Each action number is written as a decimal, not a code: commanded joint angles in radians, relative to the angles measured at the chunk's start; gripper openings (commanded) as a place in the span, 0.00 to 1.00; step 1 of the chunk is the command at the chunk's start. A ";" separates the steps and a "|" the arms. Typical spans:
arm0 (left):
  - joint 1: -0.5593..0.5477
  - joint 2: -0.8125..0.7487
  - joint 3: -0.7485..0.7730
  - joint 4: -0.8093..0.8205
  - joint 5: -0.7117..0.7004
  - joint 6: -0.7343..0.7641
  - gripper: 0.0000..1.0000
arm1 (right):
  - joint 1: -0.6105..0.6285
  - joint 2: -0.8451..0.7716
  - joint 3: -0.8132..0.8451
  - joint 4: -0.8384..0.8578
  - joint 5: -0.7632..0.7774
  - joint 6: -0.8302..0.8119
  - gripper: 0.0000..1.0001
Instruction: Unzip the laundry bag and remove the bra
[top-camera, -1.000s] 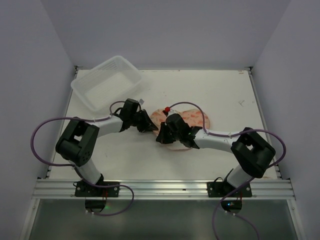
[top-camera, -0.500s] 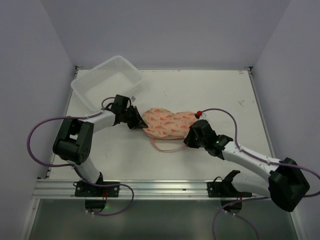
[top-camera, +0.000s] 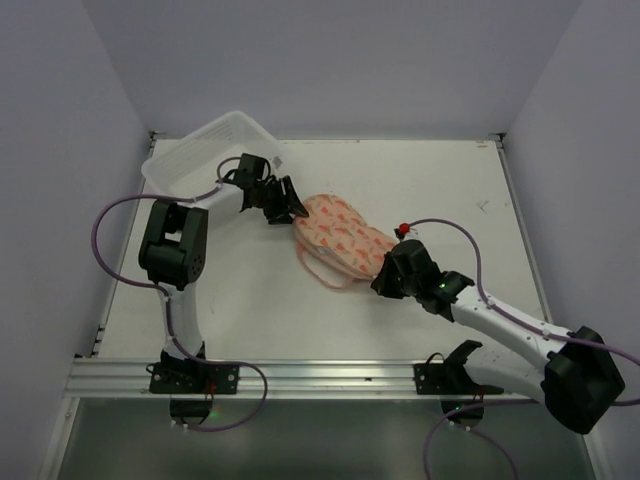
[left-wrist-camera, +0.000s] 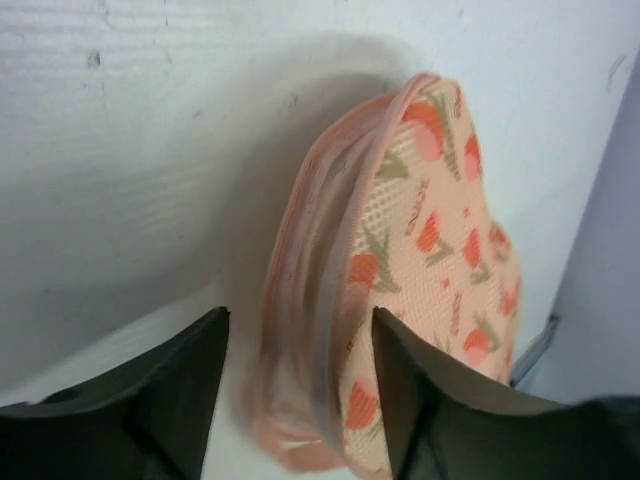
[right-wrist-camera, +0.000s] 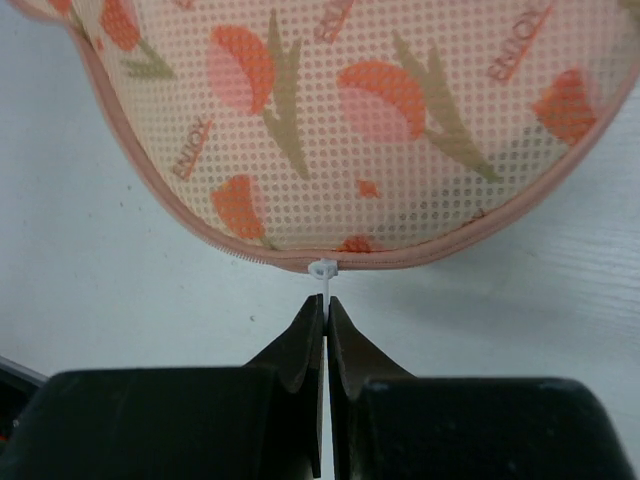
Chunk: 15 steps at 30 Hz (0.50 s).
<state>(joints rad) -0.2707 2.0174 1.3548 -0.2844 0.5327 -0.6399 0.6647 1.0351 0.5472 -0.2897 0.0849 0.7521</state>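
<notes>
Leftmost, at the far left corner of the white table (top-camera: 450, 190), sits a clear plastic tub (top-camera: 195, 160). The left arm reaches past it, and the left gripper (top-camera: 290, 208) meets the far left end of the laundry bag (top-camera: 340, 235). From the left wrist view its two dark fingers (left-wrist-camera: 170, 400) stand spread, with the bag's end between them. The right-hand finger lies against the printed dome, while a sliver of table shows between the left-hand finger and the pink layered edge. Whether they actually squeeze the fabric cannot be told.

The bag lies near the middle of the table, running slantwise from far left to near right, its peach mesh dome with red-and-green prints facing up. A thin pink loop (top-camera: 322, 274) curves out from its near side onto the table.

Further right, the right gripper (top-camera: 382, 282) sits at the bag's near right end. In the right wrist view its fingers (right-wrist-camera: 300, 350) are pressed tight together, pinching the stem of the white zip pull (right-wrist-camera: 322, 270) that stands just off the pink zip edge. Along that edge the zip looks closed.
</notes>
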 joint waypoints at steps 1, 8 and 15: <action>-0.016 0.007 0.064 0.076 0.056 -0.058 0.66 | 0.041 0.077 0.016 0.133 -0.080 0.006 0.00; -0.033 -0.190 -0.104 0.082 0.024 -0.145 1.00 | 0.171 0.305 0.173 0.254 -0.137 0.059 0.00; -0.050 -0.479 -0.462 0.146 -0.045 -0.231 1.00 | 0.254 0.506 0.335 0.284 -0.174 0.044 0.00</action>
<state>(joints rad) -0.3058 1.6249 0.9951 -0.1947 0.5117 -0.8017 0.8993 1.4986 0.8013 -0.0658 -0.0528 0.7929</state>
